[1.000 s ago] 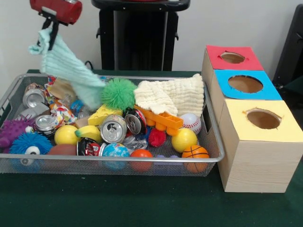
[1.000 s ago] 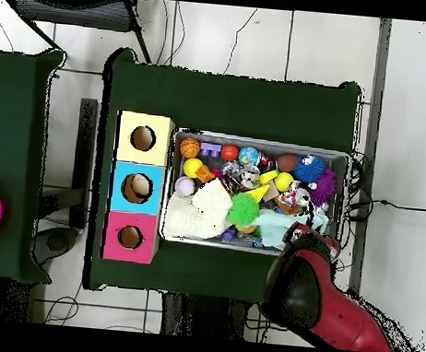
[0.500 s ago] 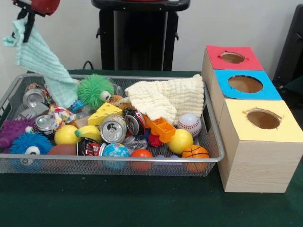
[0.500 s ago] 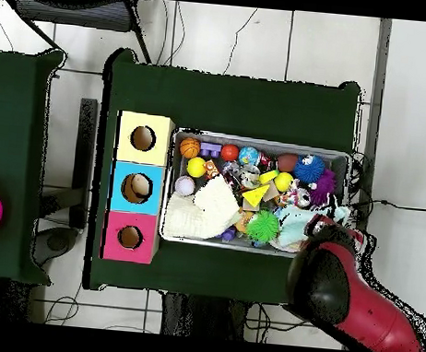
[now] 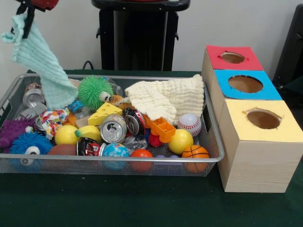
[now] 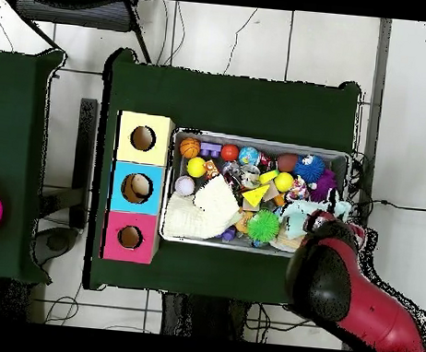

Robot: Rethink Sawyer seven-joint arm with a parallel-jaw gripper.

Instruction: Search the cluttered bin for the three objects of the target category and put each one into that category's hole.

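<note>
- Wire mesh bin (image 5: 118, 163) across the left and centre of the front view, packed with clutter.
- Three wooden boxes in a row at right: red-topped (image 5: 233, 57), blue-topped (image 5: 245, 84), yellow-topped (image 5: 263, 120), each with a round hole.
- Cream cloth (image 5: 165, 97) draped at the bin's rear right.
- Mint cloth (image 5: 40, 61) hanging at upper left, lower end reaching into the bin beside a green fuzzy ball (image 5: 94, 91).
- Gripper (image 5: 29, 10) at the top left corner, clenched on the mint cloth's top.
</note>
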